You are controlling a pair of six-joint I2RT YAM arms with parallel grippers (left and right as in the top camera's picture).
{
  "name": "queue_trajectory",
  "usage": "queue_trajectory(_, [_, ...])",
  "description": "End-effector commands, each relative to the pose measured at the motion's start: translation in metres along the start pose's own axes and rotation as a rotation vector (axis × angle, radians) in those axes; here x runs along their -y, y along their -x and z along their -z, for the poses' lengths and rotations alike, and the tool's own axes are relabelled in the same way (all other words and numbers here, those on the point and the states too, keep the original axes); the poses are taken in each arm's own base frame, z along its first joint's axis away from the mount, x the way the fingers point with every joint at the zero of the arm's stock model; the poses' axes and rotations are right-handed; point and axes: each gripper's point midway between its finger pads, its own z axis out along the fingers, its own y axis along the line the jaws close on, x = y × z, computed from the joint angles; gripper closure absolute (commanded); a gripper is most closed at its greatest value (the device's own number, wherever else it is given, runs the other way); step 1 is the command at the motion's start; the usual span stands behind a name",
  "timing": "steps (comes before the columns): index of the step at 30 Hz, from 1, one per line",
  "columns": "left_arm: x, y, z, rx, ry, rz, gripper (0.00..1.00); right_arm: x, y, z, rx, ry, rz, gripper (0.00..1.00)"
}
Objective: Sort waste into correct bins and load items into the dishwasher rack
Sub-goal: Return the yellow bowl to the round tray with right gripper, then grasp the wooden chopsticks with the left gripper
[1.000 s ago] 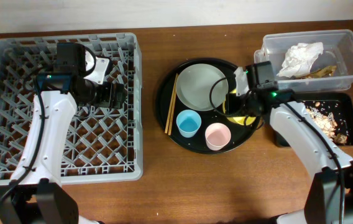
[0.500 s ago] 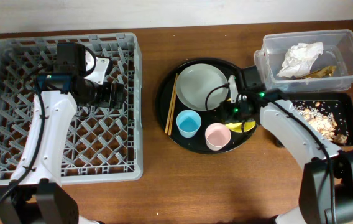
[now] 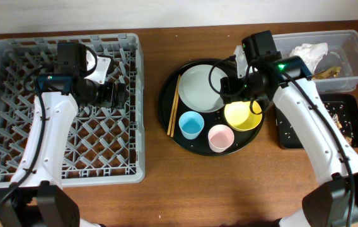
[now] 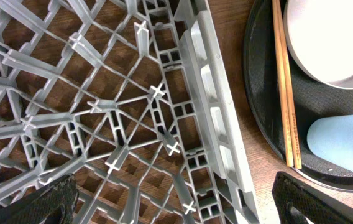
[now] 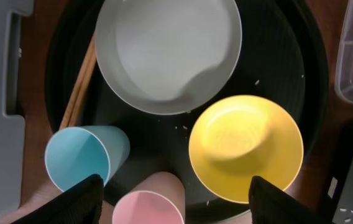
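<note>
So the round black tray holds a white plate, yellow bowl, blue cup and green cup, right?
Not quite: the second cup is pink, not green, as the overhead view shows. The tray does hold the plate, bowl and blue cup.

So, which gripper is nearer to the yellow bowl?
Right. The right gripper hangs well above the yellow bowl, jaws open; the left gripper is far away, over the dishwasher rack.

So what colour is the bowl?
The bowl is bright yellow. It shows best in the right wrist view.
</note>
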Motion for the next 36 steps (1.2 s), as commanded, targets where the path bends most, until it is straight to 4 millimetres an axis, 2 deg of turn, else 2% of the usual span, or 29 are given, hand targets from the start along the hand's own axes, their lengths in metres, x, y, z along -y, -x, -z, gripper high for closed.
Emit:
queue_trajectory(1, [0.011, 0.012, 0.006, 0.046, -0.070, -0.010, 0.01, -0.004, 0.002, 0.005, 0.008, 0.006, 0.008, 0.22])
queue_trajectory(3, [0.028, 0.019, 0.006, 0.077, -0.155, -0.024, 0.01, -0.004, 0.002, 0.005, 0.009, 0.006, 0.008, 0.22])
queue_trajectory(6, [0.049, 0.025, -0.006, 0.075, -0.142, -0.078, 0.02, -0.004, 0.002, 0.005, 0.008, 0.006, 0.007, 0.21])
queue_trajectory(8, [0.067, 0.028, -0.027, 0.052, -0.068, -0.100, 0.02, -0.004, 0.002, 0.005, 0.008, 0.006, 0.007, 0.21])
queue_trajectory(10, [0.094, 0.029, -0.046, 0.041, -0.065, -0.145, 0.02, -0.004, 0.002, 0.005, 0.005, 0.005, 0.007, 0.21])
queue_trajectory(12, [0.123, 0.031, -0.075, 0.040, -0.069, -0.175, 0.02, -0.003, 0.000, 0.005, -0.002, 0.003, 0.006, 0.21])
queue_trajectory(16, [0.155, 0.021, -0.117, 0.006, -0.072, -0.236, 0.06, -0.003, -0.001, 0.005, -0.006, 0.000, 0.005, 0.21])
queue_trajectory(20, [0.155, 0.008, -0.149, -0.032, 0.043, -0.236, 0.09, -0.003, -0.001, 0.005, -0.006, 0.000, 0.005, 0.21])
queue_trajectory(22, [0.152, 0.004, -0.158, -0.046, 0.071, -0.216, 0.11, -0.003, -0.001, 0.005, -0.006, 0.000, 0.005, 0.20])
queue_trajectory(23, [0.150, 0.001, -0.163, -0.057, 0.083, -0.214, 0.18, -0.003, -0.001, 0.005, -0.006, 0.000, 0.005, 0.20])
queue_trajectory(27, [0.148, -0.008, -0.176, -0.087, 0.087, -0.216, 0.20, -0.003, -0.001, 0.005, -0.006, 0.000, 0.006, 0.17])
queue_trajectory(30, [0.145, -0.017, -0.192, -0.118, 0.093, -0.218, 0.27, -0.003, -0.001, 0.005, -0.006, 0.000, 0.006, 0.17])
queue_trajectory(32, [0.145, -0.018, -0.195, -0.123, 0.094, -0.217, 0.36, -0.003, -0.001, 0.005, -0.005, 0.000, 0.006, 0.16])
queue_trajectory(34, [0.145, -0.016, -0.196, -0.112, 0.092, -0.217, 0.50, -0.003, -0.001, 0.005, -0.005, 0.000, 0.006, 0.16])
queue_trajectory(36, [0.146, -0.015, -0.198, -0.107, 0.091, -0.217, 0.58, -0.003, -0.001, 0.005, -0.006, 0.000, 0.006, 0.16])
